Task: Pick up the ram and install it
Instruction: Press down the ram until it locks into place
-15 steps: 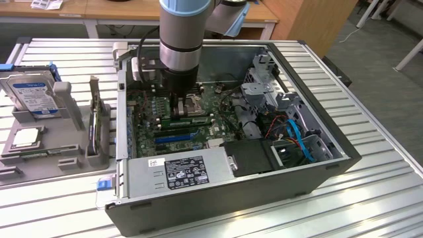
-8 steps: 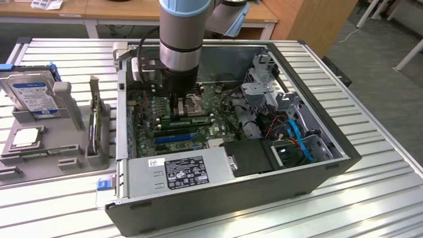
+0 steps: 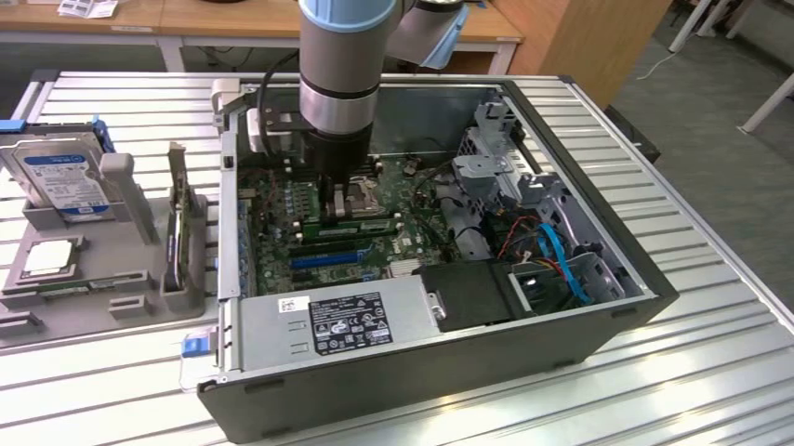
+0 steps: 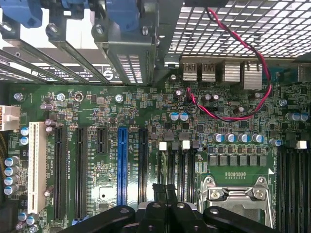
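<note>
My gripper (image 3: 337,203) reaches down into the open computer case (image 3: 410,390), just above the motherboard (image 3: 279,209). A long green ram (image 3: 360,223) lies along the slots beside the silver CPU socket (image 3: 363,193), directly under the gripper. I cannot tell whether the gripper touches it. In the wrist view the black fingertips (image 4: 159,190) of the gripper (image 4: 165,190) are pressed together over the black memory slots (image 4: 181,167). These slots run next to the CPU socket (image 4: 238,194). No gap or object shows between the fingertips.
A grey tray (image 3: 25,330) at the exterior view's left holds a hard drive (image 3: 56,177), a silver CPU chip (image 3: 47,257) and an upright card (image 3: 180,228). Inside the case are the power supply (image 3: 335,321), blue cables (image 3: 564,265) and a drive cage (image 3: 496,139). A red-black wire (image 4: 252,53) loops above the board.
</note>
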Available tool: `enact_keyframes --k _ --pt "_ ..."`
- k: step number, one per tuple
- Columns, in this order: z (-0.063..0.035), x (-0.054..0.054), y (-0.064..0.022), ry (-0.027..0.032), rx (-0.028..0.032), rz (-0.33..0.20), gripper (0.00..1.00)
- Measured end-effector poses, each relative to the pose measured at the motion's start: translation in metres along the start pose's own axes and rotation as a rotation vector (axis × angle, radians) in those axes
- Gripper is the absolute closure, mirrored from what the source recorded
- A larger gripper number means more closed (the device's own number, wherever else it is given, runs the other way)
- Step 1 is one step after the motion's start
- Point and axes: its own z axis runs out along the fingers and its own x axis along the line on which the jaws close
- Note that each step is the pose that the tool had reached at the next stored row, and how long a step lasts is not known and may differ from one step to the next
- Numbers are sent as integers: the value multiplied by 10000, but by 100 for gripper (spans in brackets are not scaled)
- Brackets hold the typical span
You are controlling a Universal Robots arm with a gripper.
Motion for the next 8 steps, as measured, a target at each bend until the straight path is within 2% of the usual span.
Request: enact_keyframes --k 8 --pt "16 1 0 2 -1 0 90"
